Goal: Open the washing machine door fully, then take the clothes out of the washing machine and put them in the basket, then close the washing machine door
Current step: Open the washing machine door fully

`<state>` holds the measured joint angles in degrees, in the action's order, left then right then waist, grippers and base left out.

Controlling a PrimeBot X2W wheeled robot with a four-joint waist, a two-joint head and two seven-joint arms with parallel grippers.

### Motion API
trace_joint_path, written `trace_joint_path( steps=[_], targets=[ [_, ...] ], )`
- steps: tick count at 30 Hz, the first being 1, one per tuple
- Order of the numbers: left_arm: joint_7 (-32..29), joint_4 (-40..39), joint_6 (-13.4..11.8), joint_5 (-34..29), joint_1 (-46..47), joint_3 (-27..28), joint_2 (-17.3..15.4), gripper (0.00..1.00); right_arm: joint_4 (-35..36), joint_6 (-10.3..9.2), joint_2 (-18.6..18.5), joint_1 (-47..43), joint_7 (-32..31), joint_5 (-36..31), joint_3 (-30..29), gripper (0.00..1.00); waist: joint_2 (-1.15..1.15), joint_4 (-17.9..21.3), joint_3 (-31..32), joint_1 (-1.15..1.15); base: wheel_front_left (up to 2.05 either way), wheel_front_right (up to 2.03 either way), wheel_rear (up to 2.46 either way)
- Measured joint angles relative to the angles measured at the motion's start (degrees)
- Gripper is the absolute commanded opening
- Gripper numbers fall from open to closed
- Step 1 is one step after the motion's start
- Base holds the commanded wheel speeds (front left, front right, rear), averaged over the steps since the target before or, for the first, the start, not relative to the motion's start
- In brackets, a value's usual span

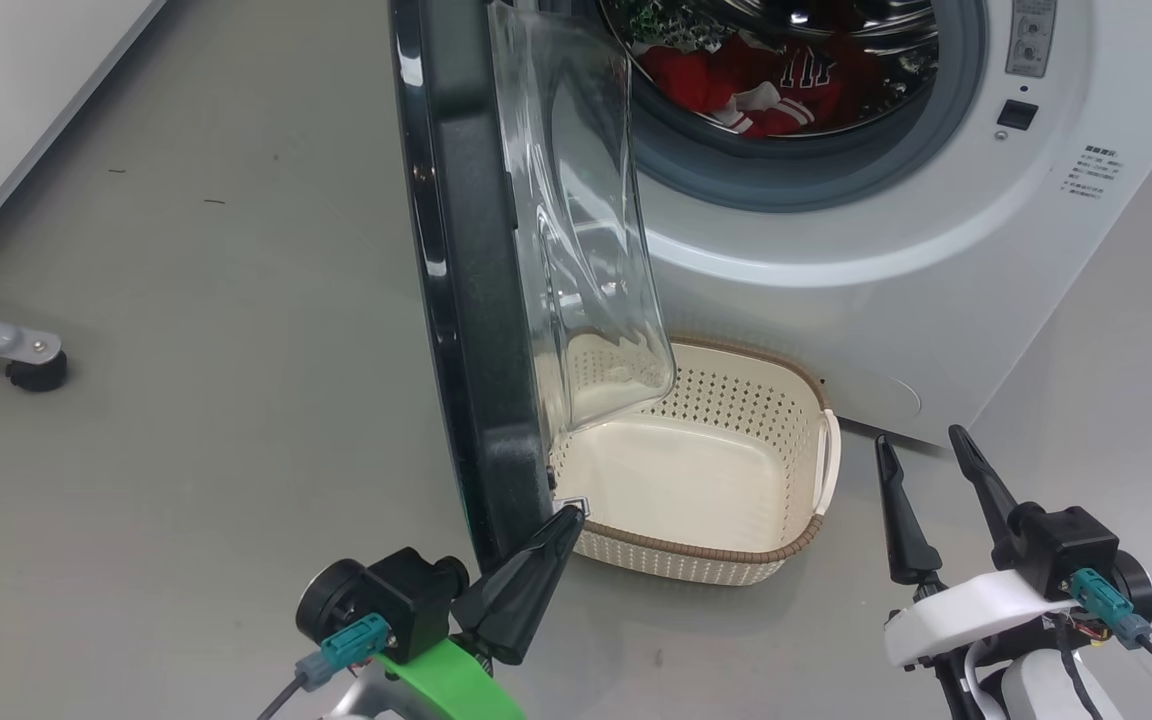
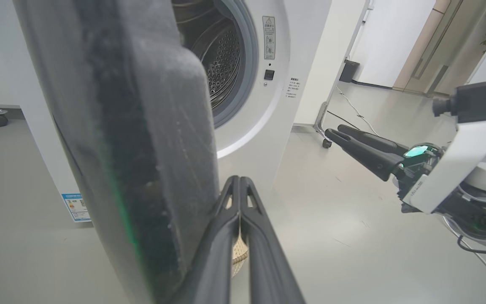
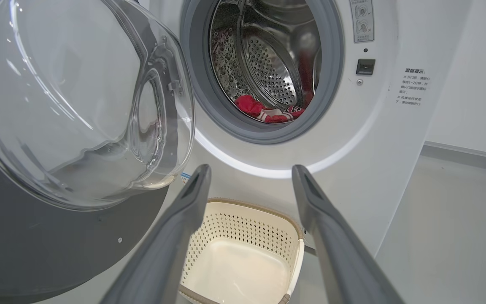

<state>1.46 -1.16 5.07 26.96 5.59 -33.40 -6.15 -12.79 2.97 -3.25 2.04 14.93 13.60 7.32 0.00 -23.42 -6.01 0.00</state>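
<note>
The washing machine (image 1: pixel 836 250) stands white ahead, its drum open. Red clothes (image 1: pixel 766 85) lie inside the drum and show red in the right wrist view as clothes (image 3: pixel 268 112). The washing machine door (image 1: pixel 466 300) stands out edge-on toward me, its clear glass bowl hanging over the left part of the basket (image 1: pixel 736 560). The cream basket sits empty on the floor in front of the machine. My left gripper (image 1: pixel 568 515) is shut, its tips against the door's lower inner edge. My right gripper (image 1: pixel 919 437) is open and empty, right of the basket, pointing at the machine.
A grey caster leg (image 1: pixel 31 365) stands on the floor at the far left, by a white wall. In the left wrist view a wheeled stand (image 2: pixel 325 126) with a cable stands right of the machine. Open grey floor lies left of the door.
</note>
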Motion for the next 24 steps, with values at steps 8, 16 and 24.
trace_joint_path(
  steps=[8,16,24],
  targets=[
    [1.53,1.02,-1.33,-0.07,-0.02,1.36,0.47,0.0,0.01,0.18,0.03,0.03,0.0,-0.56,-0.18,1.0,0.0,-0.24,-0.02,0.0,0.0,0.0,0.0],
    [3.02,2.59,-2.85,-0.04,-0.02,3.46,0.45,0.0,-0.02,0.48,0.08,0.03,0.0,-1.05,-0.42,1.0,0.0,-0.63,0.15,0.0,0.0,0.0,0.0],
    [4.68,4.59,-5.33,0.0,-0.02,7.5,-0.02,0.0,-0.02,0.51,0.2,0.02,0.0,-1.57,-0.34,1.0,0.0,-1.12,0.2,0.0,0.0,0.0,0.0]
  ],
)
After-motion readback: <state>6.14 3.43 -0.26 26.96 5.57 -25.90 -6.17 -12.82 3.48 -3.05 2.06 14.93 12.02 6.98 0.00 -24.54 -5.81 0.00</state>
